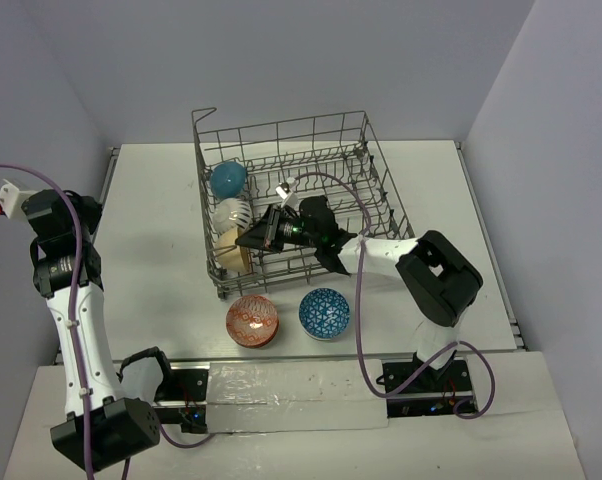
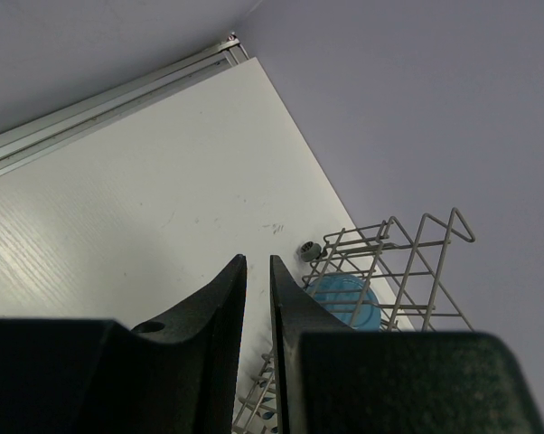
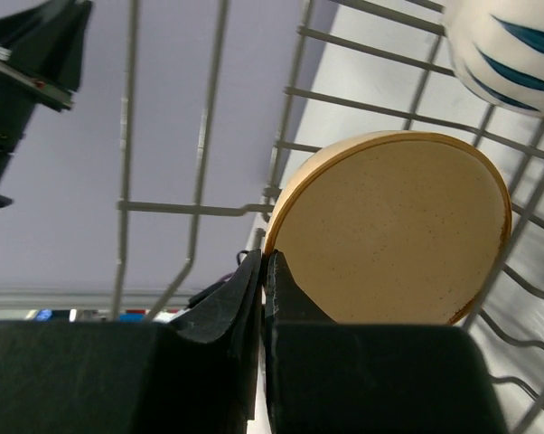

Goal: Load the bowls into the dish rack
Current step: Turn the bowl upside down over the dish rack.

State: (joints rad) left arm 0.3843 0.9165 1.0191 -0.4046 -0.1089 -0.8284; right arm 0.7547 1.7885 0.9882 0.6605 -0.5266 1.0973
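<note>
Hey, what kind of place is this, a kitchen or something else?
Likely a robot test bench, not a kitchen: plain grey walls, a bare white table, and only a dish rack with bowls.

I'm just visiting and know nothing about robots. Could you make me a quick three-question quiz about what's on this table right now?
1. How many bowls sit inside the dish rack?
2. True or false: the red bowl and the blue patterned bowl are on the table in front of the rack.
3. Which gripper reaches into the rack beside the tan bowl: A left, B right?

Key: 1. three; 2. true; 3. B
</note>
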